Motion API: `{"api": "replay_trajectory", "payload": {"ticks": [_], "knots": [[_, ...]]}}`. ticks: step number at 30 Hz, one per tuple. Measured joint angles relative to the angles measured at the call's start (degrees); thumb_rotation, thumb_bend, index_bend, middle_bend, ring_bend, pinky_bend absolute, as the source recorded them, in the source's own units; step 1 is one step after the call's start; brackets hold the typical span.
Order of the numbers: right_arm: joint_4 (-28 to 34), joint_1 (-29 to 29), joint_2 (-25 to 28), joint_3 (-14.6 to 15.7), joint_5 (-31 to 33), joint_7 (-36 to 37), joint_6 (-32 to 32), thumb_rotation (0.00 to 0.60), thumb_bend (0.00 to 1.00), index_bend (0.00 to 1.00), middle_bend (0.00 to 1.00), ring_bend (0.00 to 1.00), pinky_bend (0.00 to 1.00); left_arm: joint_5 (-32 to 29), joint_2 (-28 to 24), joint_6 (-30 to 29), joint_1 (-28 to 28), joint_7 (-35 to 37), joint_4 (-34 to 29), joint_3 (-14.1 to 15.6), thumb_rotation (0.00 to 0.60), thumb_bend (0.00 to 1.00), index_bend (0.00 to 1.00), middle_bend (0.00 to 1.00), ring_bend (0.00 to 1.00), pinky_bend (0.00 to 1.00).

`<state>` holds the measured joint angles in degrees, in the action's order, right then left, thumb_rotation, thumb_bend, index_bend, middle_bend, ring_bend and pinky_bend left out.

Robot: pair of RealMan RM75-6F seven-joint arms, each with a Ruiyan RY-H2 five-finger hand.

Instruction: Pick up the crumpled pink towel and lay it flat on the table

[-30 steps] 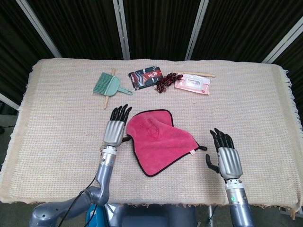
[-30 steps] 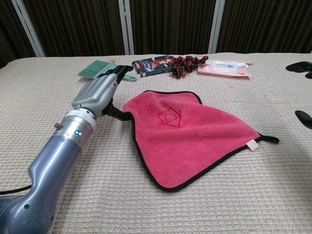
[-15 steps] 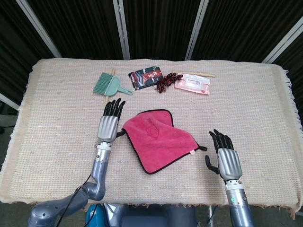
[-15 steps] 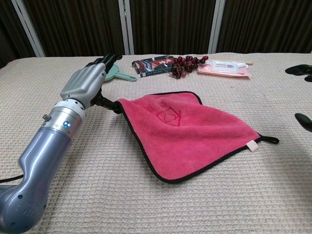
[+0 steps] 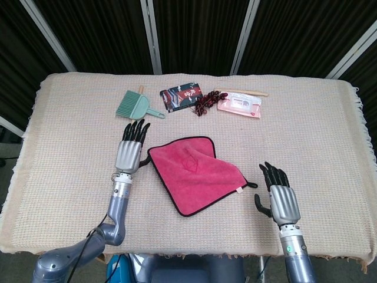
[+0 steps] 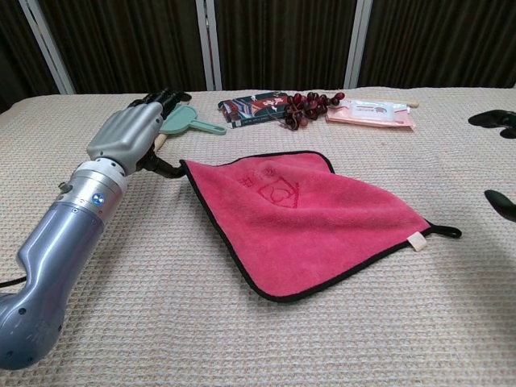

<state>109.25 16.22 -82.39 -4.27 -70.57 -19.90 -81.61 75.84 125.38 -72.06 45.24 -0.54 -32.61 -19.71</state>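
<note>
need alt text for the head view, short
A pink towel lies spread nearly flat mid-table, the left hand's thumb touching its left corner. The right hand hovers open to the right; a green dustpan sits behind.

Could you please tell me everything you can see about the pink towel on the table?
The pink towel is a plush-looking pink cloth with black edging, a faint stitched motif near the top, a small white tag and a black loop at its right corner. It lies spread nearly flat mid-table, turned diamond-wise. The left hand's thumb touches its left corner.
</note>
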Motion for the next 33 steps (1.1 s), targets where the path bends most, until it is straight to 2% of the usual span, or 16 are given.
{"api": "replay_trajectory", "payload": {"ticks": [4, 9, 15, 24, 33], "knots": [[-0.1, -0.1, -0.2, 0.0, -0.4, -0.2, 0.0, 0.600, 0.48, 0.00, 0.00, 0.00, 0.00, -0.3, 0.4, 1.4, 0.0, 0.1, 1.1, 0.4, 0.600, 0.28, 0.46, 0.06, 0.00, 0.00], [-0.4, -0.3, -0.6, -0.1, -0.4, -0.5, 0.2, 0.600, 0.48, 0.00, 0.00, 0.00, 0.00, -0.3, 1.5, 3.0, -0.1, 0.2, 2.7, 1.6, 0.600, 0.31, 0.55, 0.07, 0.00, 0.00], [-0.3, -0.6, -0.7, -0.2, -0.6, -0.6, 0.3, 0.600, 0.48, 0.00, 0.00, 0.00, 0.00, 0.4, 1.8, 2.6, -0.4, 0.9, 4.1, 2.5, 0.600, 0.33, 0.55, 0.07, 0.00, 0.00], [0.0, -0.9, -0.6, -0.3, -1.1, -0.4, 0.4, 0.600, 0.48, 0.00, 0.00, 0.00, 0.00, 0.8, 1.4, 2.1, -0.7, 1.3, 4.5, 3.2, 0.600, 0.42, 0.58, 0.08, 0.00, 0.00], [0.4, -1.3, -0.4, -0.2, -1.8, -0.2, 0.6, 0.600, 0.48, 0.00, 0.00, 0.00, 0.00, 1.1, 0.6, 2.1, -1.6, 1.1, 4.0, 4.0, 0.600, 0.45, 0.60, 0.10, 0.00, 0.00]]}}
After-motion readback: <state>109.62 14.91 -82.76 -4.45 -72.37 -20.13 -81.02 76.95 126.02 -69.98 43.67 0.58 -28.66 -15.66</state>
